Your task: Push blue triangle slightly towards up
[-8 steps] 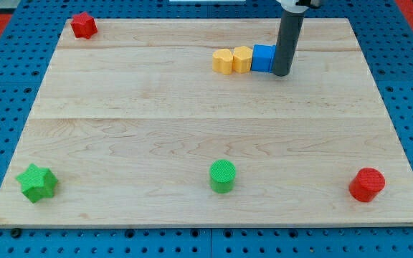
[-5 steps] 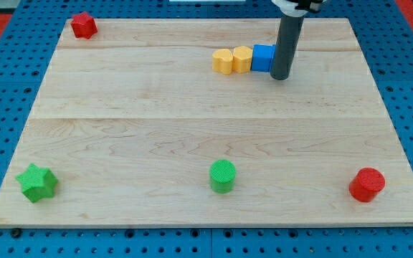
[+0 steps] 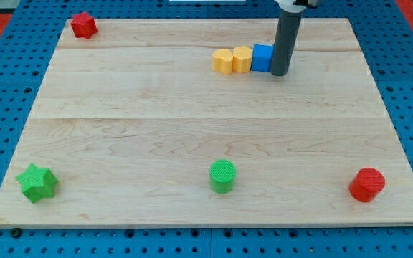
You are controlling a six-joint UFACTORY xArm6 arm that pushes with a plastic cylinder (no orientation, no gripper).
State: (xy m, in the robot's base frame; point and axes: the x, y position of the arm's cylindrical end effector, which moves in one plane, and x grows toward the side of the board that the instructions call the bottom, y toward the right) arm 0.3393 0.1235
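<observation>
In the camera view, the blue triangle (image 3: 262, 58) sits near the bench's (image 3: 192, 129) top edge, right of centre, touching a yellow block (image 3: 243, 59), with a second yellow block (image 3: 223, 61) just beyond to the view's left. My tip (image 3: 279, 74) rests against the blue block's right side, toward its lower corner. There is no hand on this arm, only the rod, so nothing is gripped.

The risk, as I judge it: contact is on the side, not underneath, so a push could send the block leftward into the yellow pair or spin it rather than move it up. No containers are visible.
</observation>
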